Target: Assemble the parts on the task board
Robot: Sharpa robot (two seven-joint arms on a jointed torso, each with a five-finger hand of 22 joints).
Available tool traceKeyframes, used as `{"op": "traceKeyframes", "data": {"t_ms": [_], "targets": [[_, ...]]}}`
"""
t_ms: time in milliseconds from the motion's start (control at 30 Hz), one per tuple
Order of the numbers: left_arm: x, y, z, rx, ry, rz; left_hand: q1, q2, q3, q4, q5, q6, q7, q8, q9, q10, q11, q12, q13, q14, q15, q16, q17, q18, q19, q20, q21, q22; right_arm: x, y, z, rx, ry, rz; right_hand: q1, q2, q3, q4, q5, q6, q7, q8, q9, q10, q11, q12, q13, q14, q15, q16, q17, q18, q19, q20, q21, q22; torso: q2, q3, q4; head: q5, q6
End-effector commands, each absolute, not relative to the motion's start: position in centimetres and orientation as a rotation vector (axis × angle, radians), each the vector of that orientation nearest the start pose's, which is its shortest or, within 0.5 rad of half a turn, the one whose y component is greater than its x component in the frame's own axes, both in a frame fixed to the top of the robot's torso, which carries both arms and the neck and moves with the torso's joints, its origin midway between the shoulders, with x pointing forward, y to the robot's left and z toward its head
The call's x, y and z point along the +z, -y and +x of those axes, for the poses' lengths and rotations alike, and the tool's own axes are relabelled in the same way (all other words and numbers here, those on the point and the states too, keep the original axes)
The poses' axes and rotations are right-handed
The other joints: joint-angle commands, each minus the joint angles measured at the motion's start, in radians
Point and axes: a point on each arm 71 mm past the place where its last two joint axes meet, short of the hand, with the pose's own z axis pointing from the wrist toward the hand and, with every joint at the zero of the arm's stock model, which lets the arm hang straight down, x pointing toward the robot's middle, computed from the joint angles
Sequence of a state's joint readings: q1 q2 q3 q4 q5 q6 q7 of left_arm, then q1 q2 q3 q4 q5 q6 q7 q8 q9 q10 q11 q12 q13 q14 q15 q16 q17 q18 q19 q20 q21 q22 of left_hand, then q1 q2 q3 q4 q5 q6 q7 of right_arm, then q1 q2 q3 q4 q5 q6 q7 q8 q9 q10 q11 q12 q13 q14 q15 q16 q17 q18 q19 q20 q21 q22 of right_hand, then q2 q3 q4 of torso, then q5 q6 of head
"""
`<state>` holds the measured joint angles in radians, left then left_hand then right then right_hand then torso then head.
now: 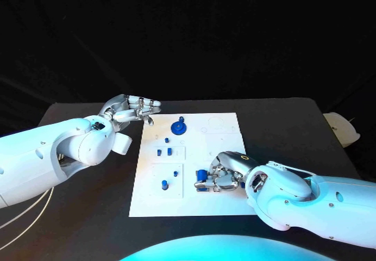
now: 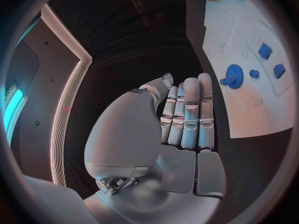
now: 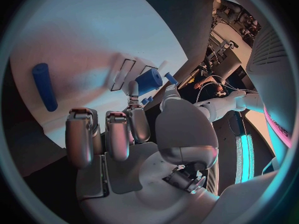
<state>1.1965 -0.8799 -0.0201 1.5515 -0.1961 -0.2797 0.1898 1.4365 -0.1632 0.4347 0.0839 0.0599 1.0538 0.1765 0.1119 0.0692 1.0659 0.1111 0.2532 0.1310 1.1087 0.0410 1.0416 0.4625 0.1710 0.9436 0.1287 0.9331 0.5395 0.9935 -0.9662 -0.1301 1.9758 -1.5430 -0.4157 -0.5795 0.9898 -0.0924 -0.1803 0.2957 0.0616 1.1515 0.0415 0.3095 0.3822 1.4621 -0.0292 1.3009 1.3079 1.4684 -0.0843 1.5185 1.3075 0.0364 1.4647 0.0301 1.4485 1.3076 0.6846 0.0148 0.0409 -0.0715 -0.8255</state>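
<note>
The white task board [image 1: 211, 204] lies in the middle of the black table. A blue gear [image 1: 179, 128] stands near its far edge, and several small blue parts [image 1: 167, 149] sit in its left half. My right hand [image 1: 227, 174] rests over the board's near right part and pinches a short blue part [image 1: 201, 175] between thumb and a finger; in the right wrist view this blue part [image 3: 149, 79] sits at the fingertips [image 3: 132, 88]. A blue cylinder [image 3: 45, 87] lies loose on the board. My left hand [image 1: 131, 109] hovers off the board's far left corner, fingers straight, holding nothing.
A pale object [image 1: 342, 128] sits at the table's right edge. In the left wrist view the board [image 2: 246, 109] with the gear [image 2: 234, 76] lies beside my left hand [image 2: 187, 114]. Bare black table surrounds the board.
</note>
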Motion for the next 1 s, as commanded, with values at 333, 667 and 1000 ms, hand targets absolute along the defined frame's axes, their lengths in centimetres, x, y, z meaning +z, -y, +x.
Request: {"op": "traceKeyframes", "data": {"t_ms": [333,667,1000], "targets": [[-17.98,-21.61,48.32,-1.415,-1.639,-0.994,0.003,0.008,-0.008,-0.001,0.0,-0.007,-0.001,0.005,0.001,-0.007,0.002,0.005,0.001,-0.009,-0.002,0.005,-0.001,0.013,-0.004,0.003,-0.006,-0.001,-24.54,16.41,33.14,0.598,-1.916,0.003,0.13,0.057,0.038,-0.014,0.202,0.001,-0.01,0.022,0.026,0.019,-0.009,0.04,0.086,0.08,-0.01,0.004,0.155,-0.014,0.063,-0.009,0.016,0.234,-0.002,0.0003,-0.0005,-0.001,0.003],[-18.06,-21.53,48.32,-1.418,-1.642,-0.992,0.003,0.008,-0.008,-0.001,0.0,-0.007,-0.001,0.005,0.001,-0.007,0.002,0.005,0.001,-0.009,-0.002,0.005,-0.001,0.013,-0.004,0.003,-0.006,-0.001,-24.5,16.46,32.86,0.595,-1.933,-0.025,0.198,0.064,0.032,-0.027,0.245,0.006,-0.018,0.036,0.041,0.034,-0.015,0.072,0.113,0.083,-0.015,0.009,0.166,-0.016,0.068,-0.014,0.027,0.237,0.0,0.0002,0.0002,-0.001,0.004],[-18.09,-21.49,48.32,-1.417,-1.643,-0.992,0.005,0.009,-0.008,-0.001,0.0,-0.007,-0.001,0.006,0.001,-0.008,0.002,0.006,0.001,-0.01,-0.002,0.005,-0.001,0.013,-0.004,0.003,-0.006,-0.001,-24.77,16.39,33.17,0.571,-1.936,-0.039,0.223,0.077,0.034,-0.031,0.257,0.007,-0.02,0.041,0.047,0.037,-0.017,0.077,0.118,0.083,-0.017,0.01,0.168,-0.017,0.069,-0.015,0.031,0.238,0.001,-0.0008,0.0007,0.001,0.003]]}}
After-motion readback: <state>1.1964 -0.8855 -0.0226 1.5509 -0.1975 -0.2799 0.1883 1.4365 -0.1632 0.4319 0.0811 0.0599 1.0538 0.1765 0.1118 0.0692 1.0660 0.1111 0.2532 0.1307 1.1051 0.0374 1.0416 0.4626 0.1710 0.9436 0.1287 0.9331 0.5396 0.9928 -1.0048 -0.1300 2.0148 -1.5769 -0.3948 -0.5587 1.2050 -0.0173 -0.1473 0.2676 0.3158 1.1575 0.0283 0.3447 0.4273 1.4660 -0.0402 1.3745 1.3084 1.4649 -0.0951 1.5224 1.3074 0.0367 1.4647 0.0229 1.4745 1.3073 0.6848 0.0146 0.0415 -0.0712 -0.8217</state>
